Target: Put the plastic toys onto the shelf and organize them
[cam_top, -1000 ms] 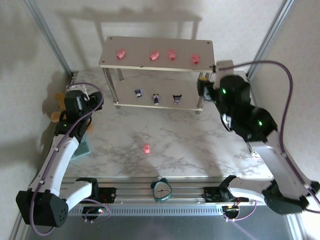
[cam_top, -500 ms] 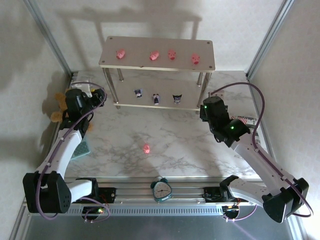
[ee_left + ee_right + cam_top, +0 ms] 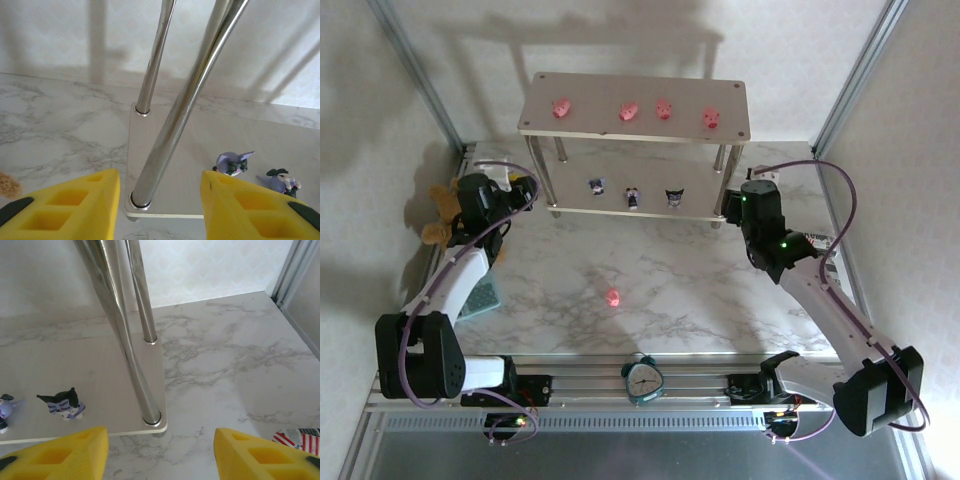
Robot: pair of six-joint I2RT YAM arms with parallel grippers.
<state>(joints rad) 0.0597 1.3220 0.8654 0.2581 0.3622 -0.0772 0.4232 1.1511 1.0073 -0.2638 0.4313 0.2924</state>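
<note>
- One pink pig (image 3: 612, 297) is left on the table (image 3: 720, 290), mid-front, well apart from both arms. Its long axis seems to run near-to-far; the snout end cannot be told.
- The left gripper (image 3: 159, 176) has been brought up to the shelf's left legs, jaws apart and empty.
- The right gripper (image 3: 160, 434) has been lowered to the lower board's right end, likewise open and empty, so the last pig is judged still to be fetched.
- The shelf (image 3: 730, 120) lies long left-to-right, with three purple figurines (image 3: 633, 196) below and four pigs (image 3: 628, 110) above.

Marble table (image 3: 700, 290) with two-tier shelf (image 3: 595, 112) and one pink pig (image 3: 612, 297)
</note>
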